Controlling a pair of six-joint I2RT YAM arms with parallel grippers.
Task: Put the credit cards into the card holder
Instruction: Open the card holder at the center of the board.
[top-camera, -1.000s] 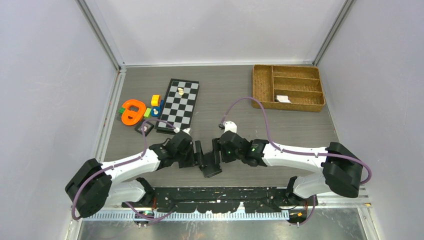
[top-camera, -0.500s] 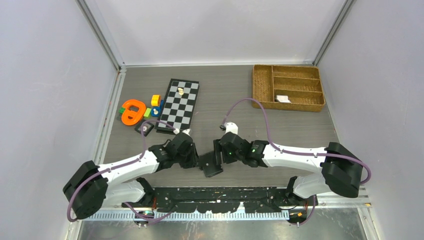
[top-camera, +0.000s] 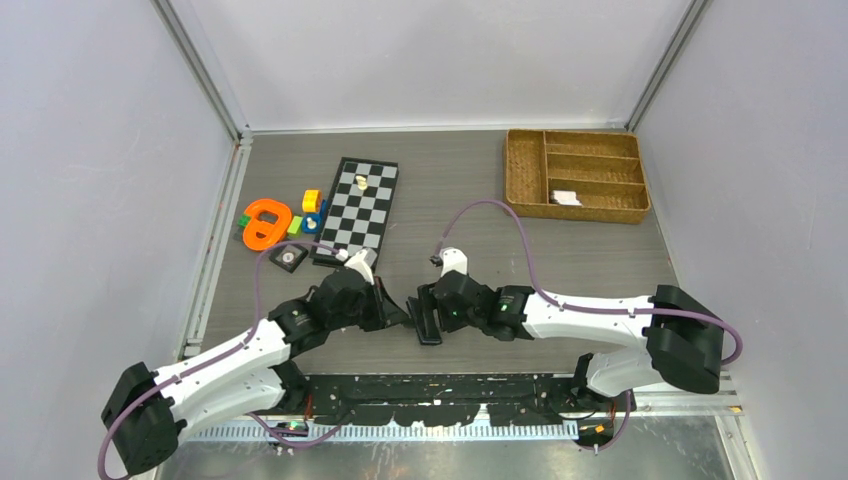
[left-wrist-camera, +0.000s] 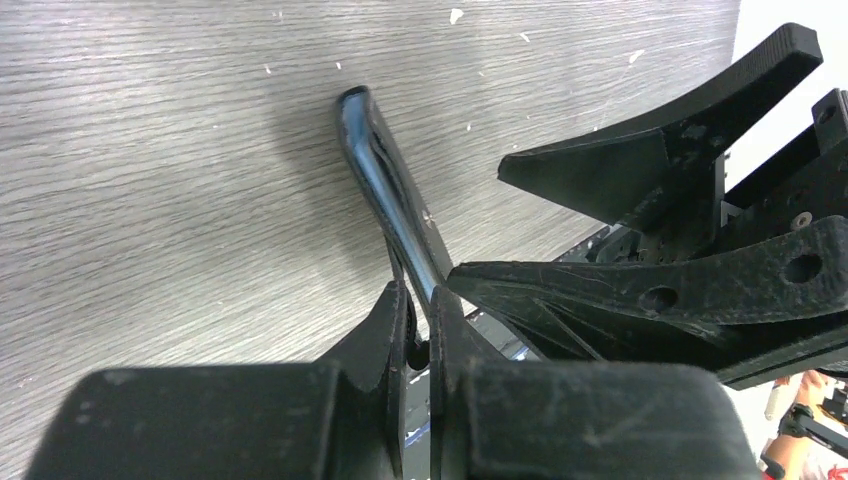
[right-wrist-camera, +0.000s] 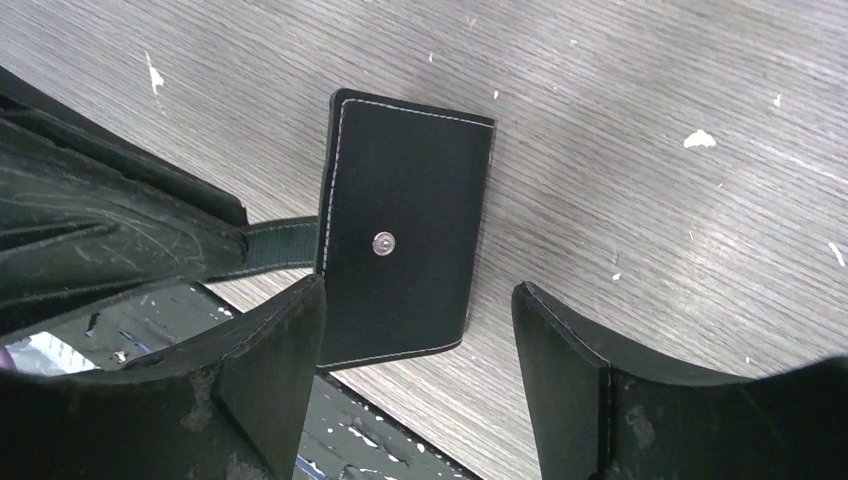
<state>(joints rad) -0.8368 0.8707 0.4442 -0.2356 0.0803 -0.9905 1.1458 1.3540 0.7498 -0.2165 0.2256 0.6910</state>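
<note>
Card holder, black, likely light and floppy, table's near edge: strap pinched by left gripper, right gripper spread astride; grasp stitched edges.

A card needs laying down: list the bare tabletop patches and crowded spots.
Bare: between black-and-white chessboard and brown woven tray; also in front of that tray. Crowded: coloured toys left of the chessboard; left gripper, right gripper at the black leather card holder.

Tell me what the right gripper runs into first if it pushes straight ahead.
The card holder: its black outer face lies dead ahead of the open right gripper, though how far off is unclear.
</note>
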